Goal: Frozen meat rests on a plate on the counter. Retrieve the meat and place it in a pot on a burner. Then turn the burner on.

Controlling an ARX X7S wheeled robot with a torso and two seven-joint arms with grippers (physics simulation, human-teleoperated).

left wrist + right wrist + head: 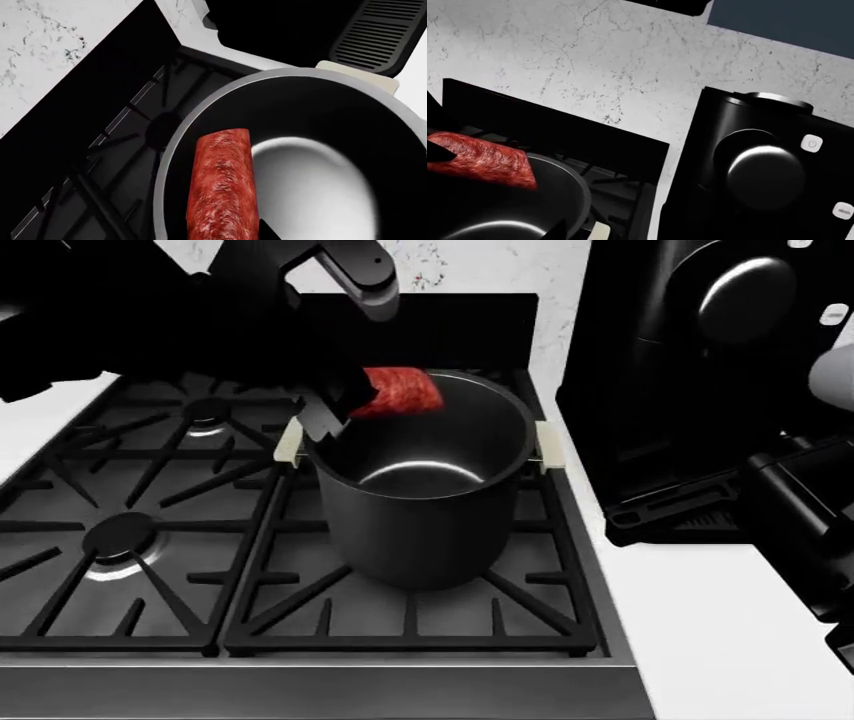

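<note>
Marbled white backsplash [594,65] behind stove

Red meat [398,392] held over open grey pot [427,530] on front-right burner.

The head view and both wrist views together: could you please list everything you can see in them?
meat: one, red, held over the pot's mouth at its back rim
pot: one, dark grey, cream handles, on the stove's right side
burner: three visible, two silvery, under the left grates, one behind the pot
stove grates: black, across the stovetop
countertop appliance: one, black, right of the stove
counter: white, right of the stove
left gripper: black, holding the meat
right arm: black, at the right edge
</note>
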